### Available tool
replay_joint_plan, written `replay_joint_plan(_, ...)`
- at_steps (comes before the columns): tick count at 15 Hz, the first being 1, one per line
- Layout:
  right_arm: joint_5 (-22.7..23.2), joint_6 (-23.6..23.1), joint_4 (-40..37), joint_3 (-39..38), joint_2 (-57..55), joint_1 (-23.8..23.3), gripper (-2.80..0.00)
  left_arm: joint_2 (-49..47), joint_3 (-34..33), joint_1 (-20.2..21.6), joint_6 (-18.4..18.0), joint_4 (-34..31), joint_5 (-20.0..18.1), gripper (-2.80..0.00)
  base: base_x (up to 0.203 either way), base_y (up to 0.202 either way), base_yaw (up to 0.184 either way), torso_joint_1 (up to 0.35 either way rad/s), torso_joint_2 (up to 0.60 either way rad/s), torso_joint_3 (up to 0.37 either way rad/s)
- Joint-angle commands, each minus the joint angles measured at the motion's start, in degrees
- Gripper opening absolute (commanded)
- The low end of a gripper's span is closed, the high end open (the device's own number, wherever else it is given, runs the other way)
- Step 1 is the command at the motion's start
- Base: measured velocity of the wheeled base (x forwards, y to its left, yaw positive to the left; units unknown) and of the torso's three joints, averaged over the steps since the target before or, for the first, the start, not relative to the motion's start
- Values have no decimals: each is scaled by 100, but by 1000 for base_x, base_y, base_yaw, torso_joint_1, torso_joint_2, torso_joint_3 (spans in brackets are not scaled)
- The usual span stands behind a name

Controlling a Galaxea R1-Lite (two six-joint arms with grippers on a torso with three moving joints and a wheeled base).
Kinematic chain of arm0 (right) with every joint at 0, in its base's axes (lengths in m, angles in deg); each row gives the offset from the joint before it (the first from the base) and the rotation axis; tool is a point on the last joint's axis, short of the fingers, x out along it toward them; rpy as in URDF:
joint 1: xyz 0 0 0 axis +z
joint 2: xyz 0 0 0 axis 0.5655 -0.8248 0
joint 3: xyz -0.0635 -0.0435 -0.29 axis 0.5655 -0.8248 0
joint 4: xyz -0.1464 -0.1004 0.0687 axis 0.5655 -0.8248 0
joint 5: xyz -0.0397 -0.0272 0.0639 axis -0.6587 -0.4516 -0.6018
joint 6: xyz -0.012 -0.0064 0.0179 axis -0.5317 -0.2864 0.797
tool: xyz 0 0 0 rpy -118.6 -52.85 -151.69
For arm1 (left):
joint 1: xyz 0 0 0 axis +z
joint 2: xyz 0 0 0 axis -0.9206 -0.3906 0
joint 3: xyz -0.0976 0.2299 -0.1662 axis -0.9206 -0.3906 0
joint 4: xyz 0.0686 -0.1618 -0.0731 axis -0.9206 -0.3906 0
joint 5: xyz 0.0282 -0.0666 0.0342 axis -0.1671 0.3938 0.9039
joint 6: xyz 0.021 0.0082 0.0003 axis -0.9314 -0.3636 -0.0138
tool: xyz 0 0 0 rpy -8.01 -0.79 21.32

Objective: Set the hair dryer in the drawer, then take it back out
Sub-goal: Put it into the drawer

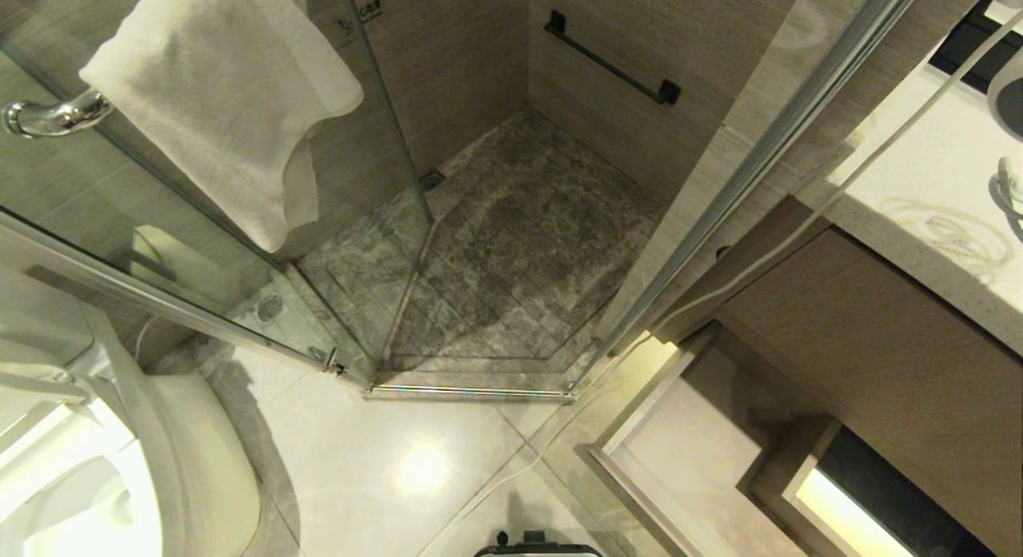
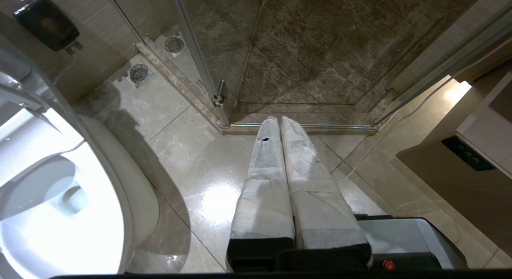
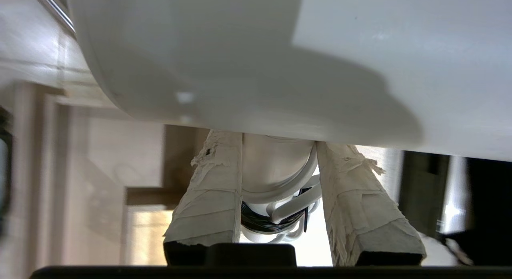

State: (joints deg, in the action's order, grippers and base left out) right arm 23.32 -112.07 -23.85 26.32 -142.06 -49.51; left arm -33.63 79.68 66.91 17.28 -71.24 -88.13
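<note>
My right gripper point(image 3: 280, 145) is shut on the white hair dryer point(image 3: 276, 167). Its taped fingers point(image 3: 212, 191) press on both sides of the straight handle. The fat barrel fills the view above them, and the coiled white cord point(image 3: 288, 209) bunches under the handle. In the head view only the dryer's grey round end point(image 1: 1009, 101) shows, at the far right edge over the vanity counter point(image 1: 903, 213); the gripper itself is outside that view. Below the counter the drawer point(image 1: 687, 445) stands pulled out, its beige inside bare. Its wood-grain front point(image 2: 452, 183) carries a dark label plate point(image 2: 468, 153).
My left gripper point(image 2: 281, 119) hangs parked and shut over the tiled floor, before the shower threshold point(image 2: 304, 127). A toilet point(image 1: 96, 461) stands on the left. A towel point(image 1: 232, 93) hangs on the glass shower door. A thin white cable point(image 1: 767, 257) trails from the counter to the floor.
</note>
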Motion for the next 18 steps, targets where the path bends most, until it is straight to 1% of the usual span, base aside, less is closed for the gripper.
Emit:
replay_joint_plan(1, 13, -188, -81, 198, -256, -148, -280, -9, -1, 1, 2, 3, 6, -280, 0, 0, 0, 0, 0, 0)
replay_joint_plan(4, 20, -115, -535, 144, -323, -134, -280, -9, -1, 1, -5, 5, 5, -280, 0, 0, 0, 0, 0, 0)
replay_joint_plan(8, 17, -121, -518, 215, -546, -303, -280, -9, -1, -3, -6, 0, -1, -280, 0, 0, 0, 0, 0, 0)
replay_joint_plan(13, 16, -479, -597, 543, -894, -543, -280, -9, -1, 1, 2, -4, 6, -280, 0, 0, 0, 0, 0, 0)
replay_joint_plan(16, 12, -825, -693, 814, -1142, -678, -280, -9, -1, 1, 2, 5, 6, -280, 0, 0, 0, 0, 0, 0)
replay_joint_plan(18, 14, -886, -770, 957, -1260, -716, -280, -9, -1, 1, -5, 5, 6, -280, 0, 0, 0, 0, 0, 0)
